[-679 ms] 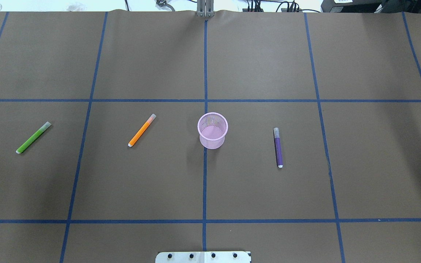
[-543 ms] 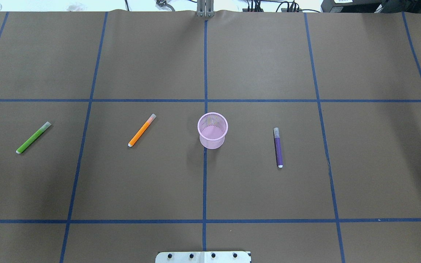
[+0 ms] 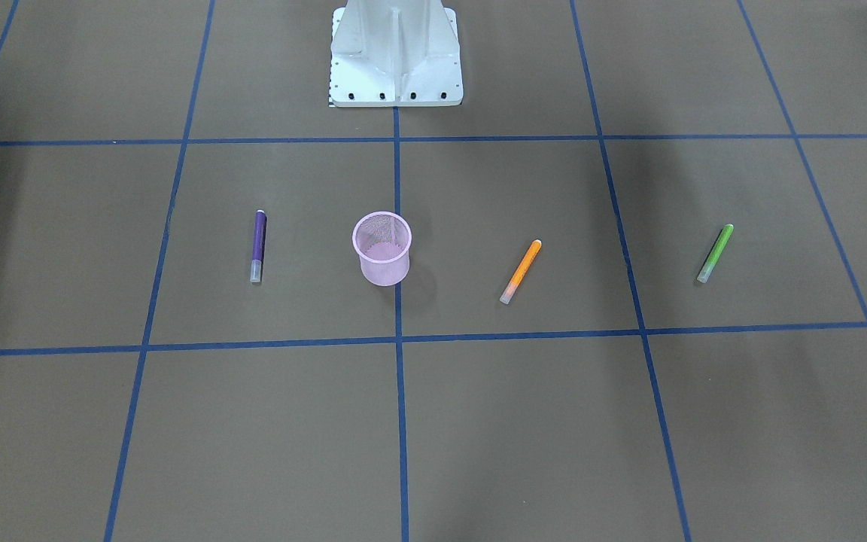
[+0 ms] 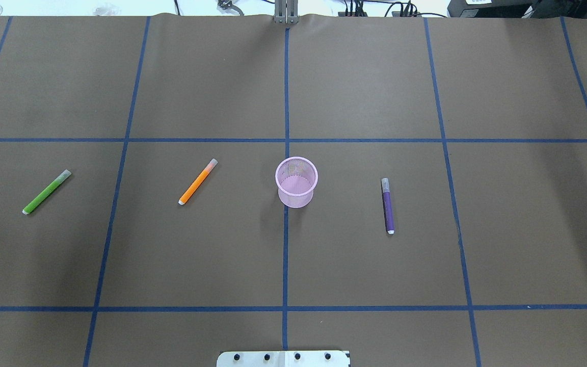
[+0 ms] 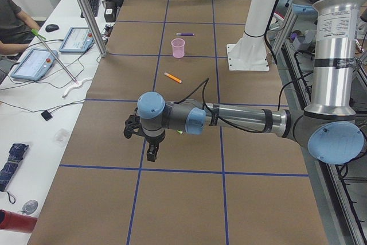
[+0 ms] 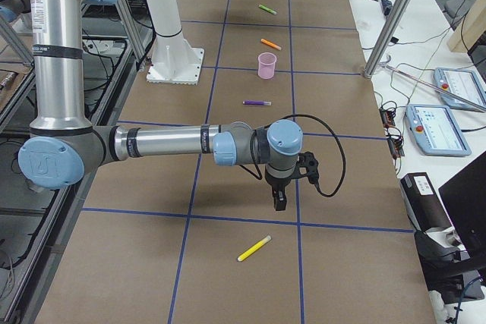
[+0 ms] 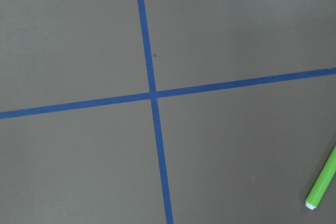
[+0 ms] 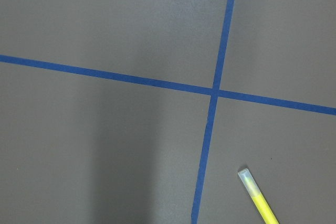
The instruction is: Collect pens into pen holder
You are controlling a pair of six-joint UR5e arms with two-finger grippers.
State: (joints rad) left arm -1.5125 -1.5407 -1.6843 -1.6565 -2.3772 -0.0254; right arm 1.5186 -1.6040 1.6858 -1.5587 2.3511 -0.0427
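Finds green pen (image 7: 321,182) slanting at lower right in left wrist view, nearest left gripper (image 5: 150,154); cannot tell its finger opening.

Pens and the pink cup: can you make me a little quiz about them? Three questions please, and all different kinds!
1. True or false: a pen is already inside the pen holder.
2. How is the pen holder placed? A) upright B) lying on its side C) upside down
3. Fill in the gap: counting all the views, ___ pens lie on the table.

Key
1. False: the pen holder is empty.
2. A.
3. Four: the green pen, the orange pen, the purple pen and the yellow pen.
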